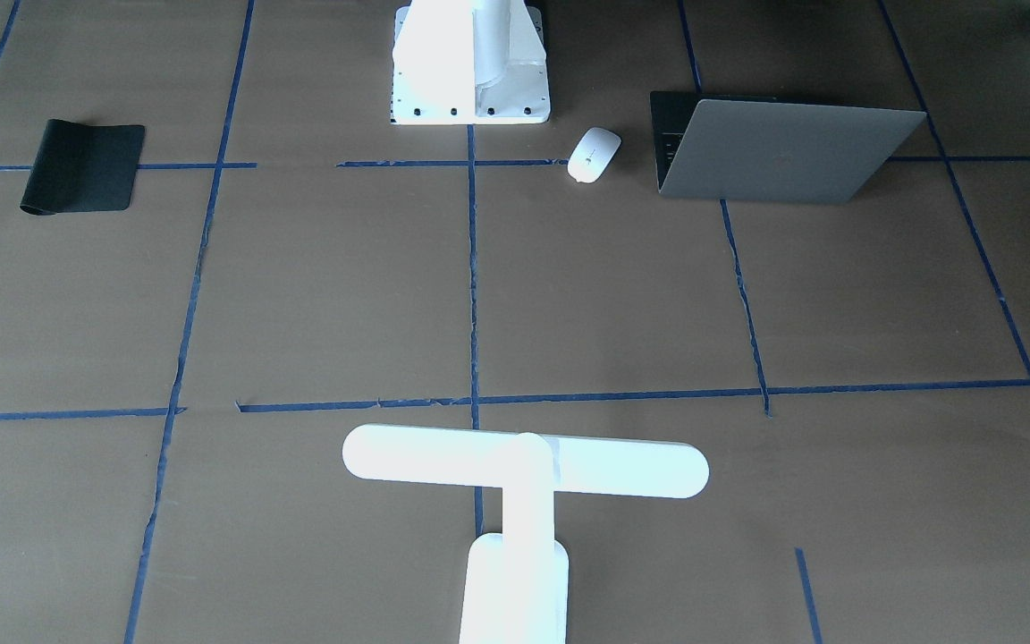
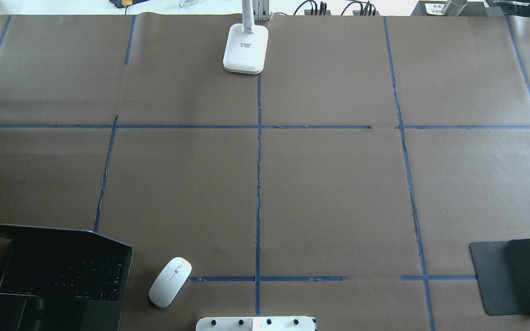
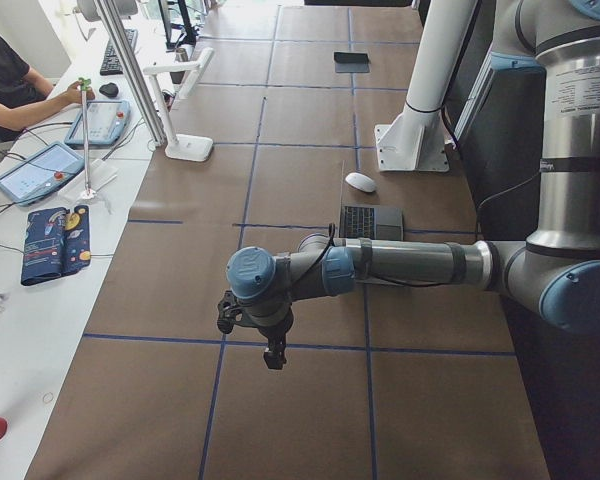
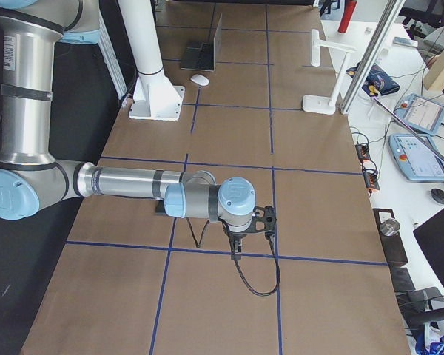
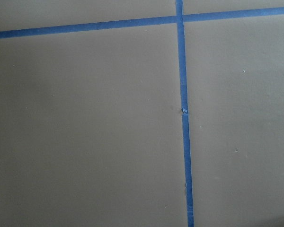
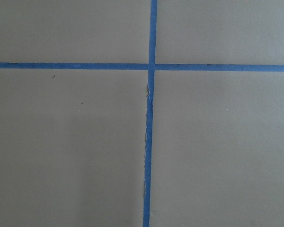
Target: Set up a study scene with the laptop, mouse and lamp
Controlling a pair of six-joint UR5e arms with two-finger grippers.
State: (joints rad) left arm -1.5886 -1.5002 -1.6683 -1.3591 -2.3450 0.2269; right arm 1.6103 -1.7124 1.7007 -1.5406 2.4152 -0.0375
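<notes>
The laptop [image 2: 62,271] stands open just beside the pedestal [image 1: 470,72], on the robot's left. It looks stiff, thin and probably weighty, so it is best taken by its base edge, not the screen. The mouse [image 2: 170,281] lies between laptop and pedestal: light and slick, to be pinched across its narrow flanks. The lamp [image 1: 524,470] stands opposite the pedestal across the worktop [image 2: 338,193] and is likely top-heavy; grasp the stem. The left pincer [image 3: 273,355] and right pincer [image 4: 237,253] hang wrist-down, forearms level, well apart from the pedestal. Both are wide open.
</notes>
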